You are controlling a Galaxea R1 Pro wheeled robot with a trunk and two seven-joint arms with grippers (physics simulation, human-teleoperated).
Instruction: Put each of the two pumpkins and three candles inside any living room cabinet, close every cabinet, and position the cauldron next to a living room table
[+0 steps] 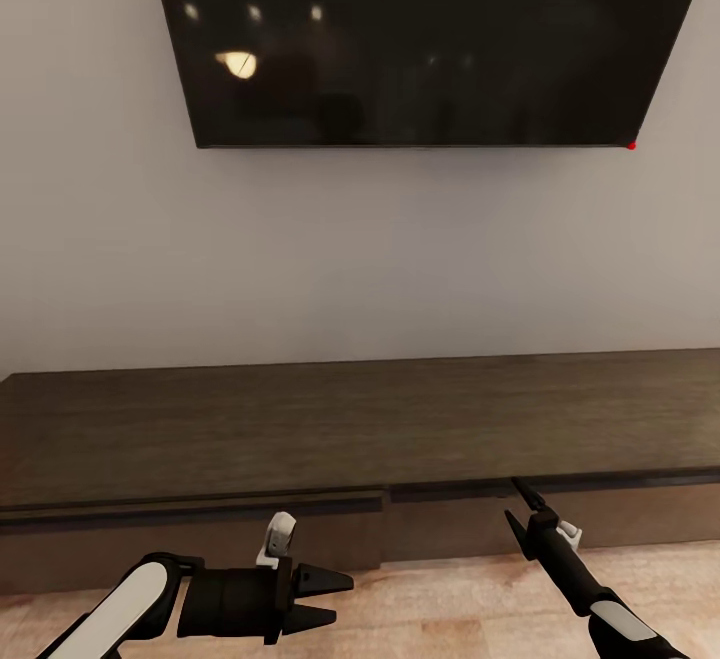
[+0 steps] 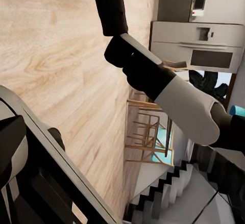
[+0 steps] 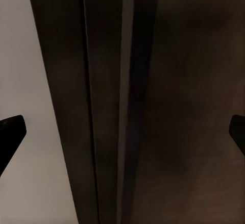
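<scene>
Head view: I'm parked in front of the cabinet (image 1: 330,429), a TV (image 1: 420,39) on the wall above it; top is bare, no pumpkins, candles or cauldron in sight here. Left front panel (image 1: 200,529) looks to stand slightly proud of the right one, so it may be ajar; interior hidden, can't say what's in it. My right gripper (image 1: 522,507) is up at the top edge of the front, near the seam between panels, jaws look parted. My left gripper (image 1: 330,596) hangs low over the floor (image 1: 450,609), fingers apart, holding nothing. Left wrist view: floor, my other arm (image 2: 168,86), part of my base, and chairs, a staircase and a kitchen far off. Right wrist view: fingertips (image 3: 11,132) spread wide at either edge, nothing between them, cabinet edge (image 3: 107,101) dead ahead and close. Step, I'd guess: work the panel. Handleless, so hook a fingertip in the gap and pull straight and slow, or push flat if closing.
</scene>
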